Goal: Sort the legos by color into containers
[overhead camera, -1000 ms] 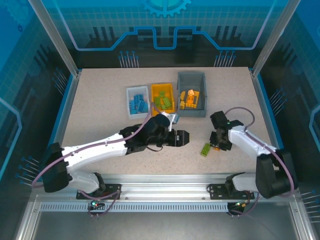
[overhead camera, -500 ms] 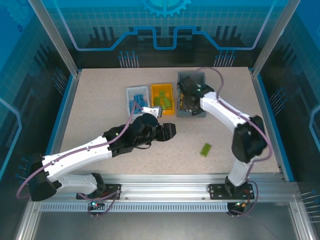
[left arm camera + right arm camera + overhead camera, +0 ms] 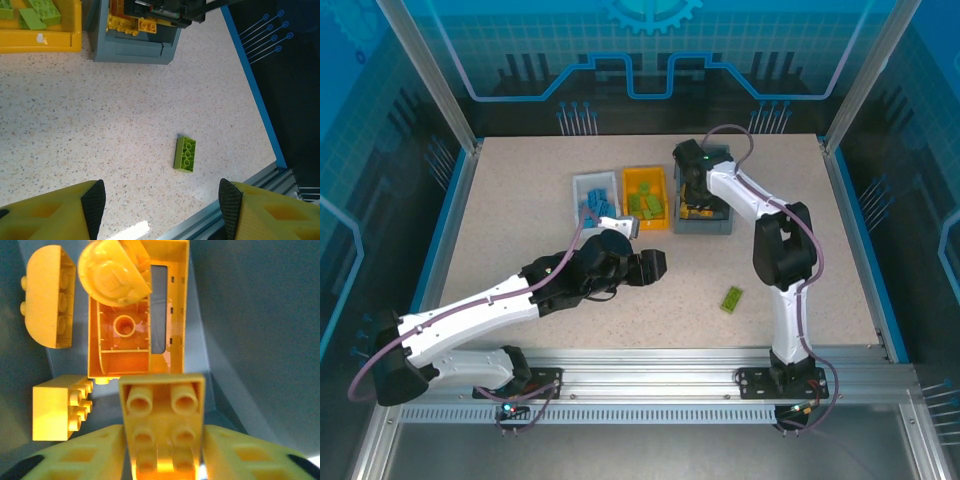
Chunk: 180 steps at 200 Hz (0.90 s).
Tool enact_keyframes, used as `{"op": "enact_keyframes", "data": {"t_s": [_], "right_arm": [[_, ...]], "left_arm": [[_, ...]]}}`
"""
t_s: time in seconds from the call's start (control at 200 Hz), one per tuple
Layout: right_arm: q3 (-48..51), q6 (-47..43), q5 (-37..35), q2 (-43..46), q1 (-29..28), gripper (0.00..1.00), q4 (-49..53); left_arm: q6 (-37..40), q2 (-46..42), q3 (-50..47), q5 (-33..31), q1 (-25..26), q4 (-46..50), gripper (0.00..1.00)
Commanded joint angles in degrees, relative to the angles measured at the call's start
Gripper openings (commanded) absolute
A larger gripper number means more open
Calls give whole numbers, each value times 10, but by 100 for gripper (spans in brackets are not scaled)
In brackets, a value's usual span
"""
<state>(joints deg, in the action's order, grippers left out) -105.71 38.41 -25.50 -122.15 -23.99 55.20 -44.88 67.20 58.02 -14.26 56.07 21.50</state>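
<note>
The green lego (image 3: 185, 154) is lying alone on the tabletop (image 3: 75, 125), a little way in front of the left pincer (image 3: 161, 205) and just a bit to the right of its middle. Its long side is pointing almost straight away from the pincer, tipping slightly to one side. So the two fingers would be closing across its narrow way, which I think is making for an easy pinch. The left pincer is hanging wide apart with nothing in it. It is sitting nearer to this brick than the right pincer (image 3: 694, 192), which is reaching down into the grey bin (image 3: 132, 50) far ahead. A yellow brick (image 3: 162, 410) is sitting between the right pincer's fingers, above other yellow pieces. I cannot tell if the fingers are squeezing it or letting it go. The green lego is bright lime and is lying flat, with its hollow underside facing up. It is looking hard and smooth. The yellow bin (image 3: 40, 42) holding other green bricks is waiting far ahead and to the left of the left pincer.
</note>
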Motion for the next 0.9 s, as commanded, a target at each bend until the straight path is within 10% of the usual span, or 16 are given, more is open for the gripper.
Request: {"op": "enact_keyframes", "data": {"t_s": [0.0, 0.335, 0.895], "right_arm": [[-21, 0, 0, 2, 0, 55, 22], [41, -15, -23, 138, -36, 60, -14], [676, 219, 139, 621, -78, 76, -101]], "left_arm": [[18, -10, -5, -16, -3, 28, 70], [42, -8, 0, 14, -42, 80, 75], [153, 90, -16, 186, 16, -43, 74]]}}
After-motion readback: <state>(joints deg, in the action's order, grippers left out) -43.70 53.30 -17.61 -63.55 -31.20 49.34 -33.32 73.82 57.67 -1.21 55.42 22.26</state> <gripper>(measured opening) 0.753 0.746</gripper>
